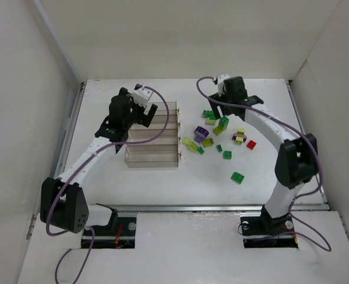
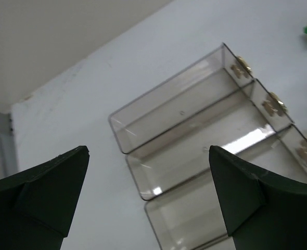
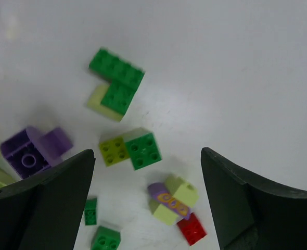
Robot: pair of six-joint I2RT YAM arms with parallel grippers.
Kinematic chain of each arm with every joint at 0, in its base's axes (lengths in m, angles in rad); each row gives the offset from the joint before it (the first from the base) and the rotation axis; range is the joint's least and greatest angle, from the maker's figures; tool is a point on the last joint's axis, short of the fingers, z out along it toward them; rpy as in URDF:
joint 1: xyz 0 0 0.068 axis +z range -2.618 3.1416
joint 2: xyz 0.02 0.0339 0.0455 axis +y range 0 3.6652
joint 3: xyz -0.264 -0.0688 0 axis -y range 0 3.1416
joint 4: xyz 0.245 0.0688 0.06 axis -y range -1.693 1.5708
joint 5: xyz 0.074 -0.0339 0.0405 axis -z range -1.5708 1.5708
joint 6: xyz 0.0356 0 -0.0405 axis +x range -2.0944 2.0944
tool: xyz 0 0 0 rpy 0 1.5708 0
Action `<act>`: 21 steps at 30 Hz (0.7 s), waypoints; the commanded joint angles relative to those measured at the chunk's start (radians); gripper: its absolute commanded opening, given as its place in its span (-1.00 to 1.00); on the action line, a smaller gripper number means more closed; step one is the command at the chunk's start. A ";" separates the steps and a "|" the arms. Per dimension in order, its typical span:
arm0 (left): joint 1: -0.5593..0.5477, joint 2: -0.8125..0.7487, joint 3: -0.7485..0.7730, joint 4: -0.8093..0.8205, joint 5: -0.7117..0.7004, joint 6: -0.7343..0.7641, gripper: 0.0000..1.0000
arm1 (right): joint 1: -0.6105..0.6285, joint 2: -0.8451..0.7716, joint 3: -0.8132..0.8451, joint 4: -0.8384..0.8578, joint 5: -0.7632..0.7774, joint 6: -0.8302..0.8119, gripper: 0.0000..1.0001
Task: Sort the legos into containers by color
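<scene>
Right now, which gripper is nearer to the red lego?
Right. The right gripper is open above the loose legos, with the red lego close beside it. The left gripper is over the clear tray, beyond the loose legos.

Noted: containers (image 1: 152,155) left of centre on tabletop (image 1: 162,186) — legos (image 1: 208,142) scattered to their right; left tool (image 1: 146,112) above containers' far end, right tool (image 1: 220,105) above far legos.
</scene>
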 commanded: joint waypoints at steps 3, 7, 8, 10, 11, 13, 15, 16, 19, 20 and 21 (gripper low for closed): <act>-0.003 -0.071 -0.012 -0.140 0.232 -0.136 0.99 | 0.012 0.107 0.046 -0.161 -0.073 0.114 0.75; -0.003 -0.071 -0.035 -0.130 0.232 -0.136 0.99 | 0.012 0.187 0.122 -0.197 -0.036 0.114 0.75; -0.003 -0.080 -0.035 -0.130 0.232 -0.136 0.99 | 0.012 0.196 0.133 -0.198 -0.027 0.124 0.69; -0.003 -0.080 -0.035 -0.121 0.232 -0.136 0.99 | 0.012 0.209 0.144 -0.198 -0.027 0.124 0.66; -0.003 -0.089 -0.035 -0.121 0.232 -0.127 0.99 | 0.012 0.209 0.144 -0.198 -0.027 0.124 0.61; -0.003 -0.089 -0.035 -0.121 0.232 -0.127 0.99 | 0.012 0.218 0.132 -0.198 -0.027 0.124 0.54; -0.003 -0.089 -0.044 -0.121 0.223 -0.118 0.99 | 0.012 0.218 0.118 -0.198 -0.002 0.124 0.52; -0.003 -0.089 -0.044 -0.121 0.223 -0.118 0.99 | 0.012 0.230 0.109 -0.198 -0.002 0.124 0.52; -0.003 -0.089 -0.044 -0.121 0.223 -0.107 0.99 | 0.012 0.242 0.109 -0.216 0.010 0.102 0.47; -0.003 -0.089 -0.044 -0.121 0.223 -0.107 0.99 | 0.012 0.242 0.099 -0.216 0.010 0.102 0.44; -0.003 -0.089 -0.044 -0.121 0.223 -0.107 0.99 | 0.012 0.242 0.099 -0.216 0.000 0.102 0.39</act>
